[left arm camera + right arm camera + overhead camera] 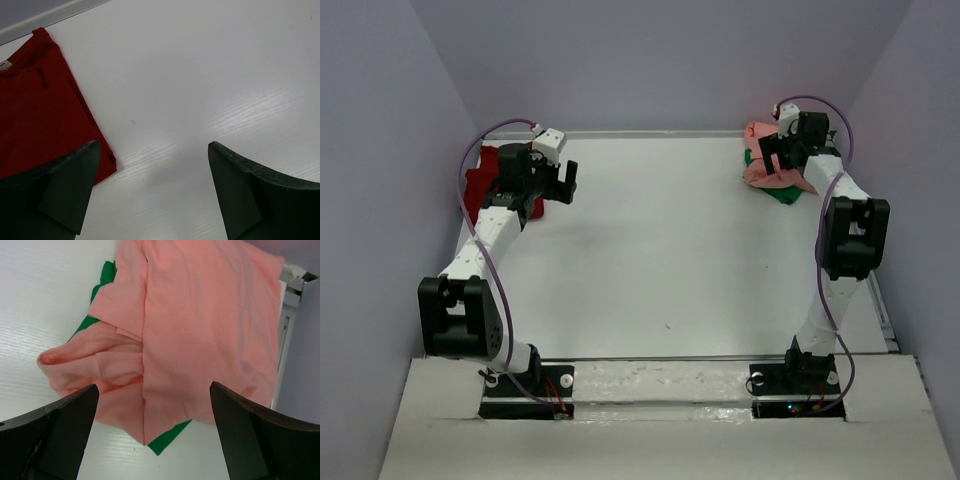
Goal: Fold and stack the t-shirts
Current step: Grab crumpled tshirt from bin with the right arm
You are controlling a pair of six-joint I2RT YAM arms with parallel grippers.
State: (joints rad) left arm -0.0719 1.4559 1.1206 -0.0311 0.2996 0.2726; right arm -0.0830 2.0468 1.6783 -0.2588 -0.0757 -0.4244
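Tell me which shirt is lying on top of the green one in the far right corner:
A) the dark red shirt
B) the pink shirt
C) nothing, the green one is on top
B: the pink shirt covers most of the green shirt, which only peeks out at its edges, while the dark red shirt lies apart at the far left.

Plain salmon-pink shirt [200, 330] — bright green shirt [104, 280], mostly hidden, seemingly plain too — dark red shirt [35, 110]; white table [660, 250].
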